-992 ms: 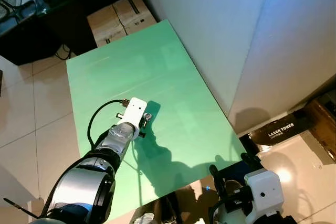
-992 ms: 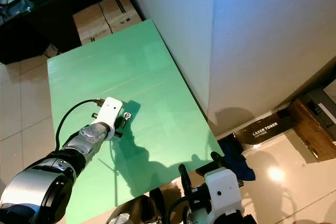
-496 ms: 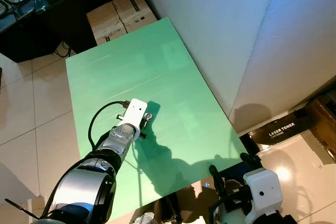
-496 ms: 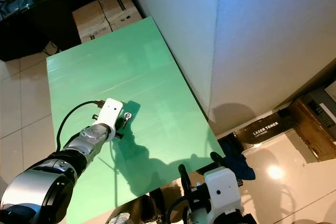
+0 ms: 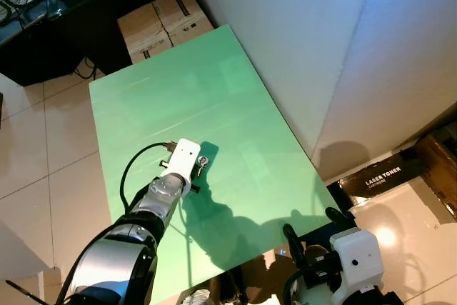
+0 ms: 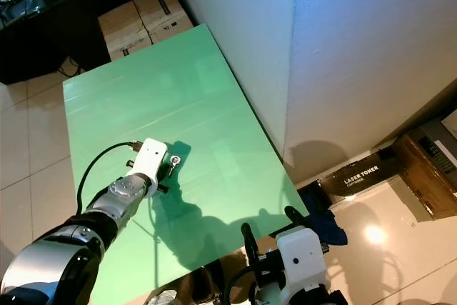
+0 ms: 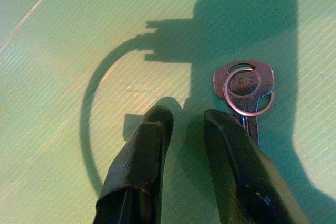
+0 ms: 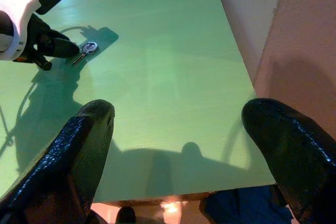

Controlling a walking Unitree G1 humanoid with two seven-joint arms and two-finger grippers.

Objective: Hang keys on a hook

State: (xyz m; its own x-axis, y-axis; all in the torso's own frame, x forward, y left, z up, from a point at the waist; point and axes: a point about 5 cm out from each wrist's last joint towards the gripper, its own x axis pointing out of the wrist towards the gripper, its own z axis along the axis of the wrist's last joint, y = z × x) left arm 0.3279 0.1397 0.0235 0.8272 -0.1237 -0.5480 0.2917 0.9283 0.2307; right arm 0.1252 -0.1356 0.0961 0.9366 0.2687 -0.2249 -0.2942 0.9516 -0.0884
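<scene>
- Key point(image 7: 244, 85) with ring lies flat on the green bench point(image 5: 235, 98), mid-surface, nearer its near edge.
- Left end effector point(image 7: 181, 124) is down at the bench, fingers slightly parted, gripping nothing; one finger point(image 7: 231, 156) overlaps the key's blade.
- Right end effector point(image 8: 178, 129) is spread wide, released, off the near right corner.
- Cardboard boxes point(image 5: 161, 23) beyond the far edge.

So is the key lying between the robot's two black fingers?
No, the key lies flat on the green table just beside the left pincer, outside the gap.
</scene>
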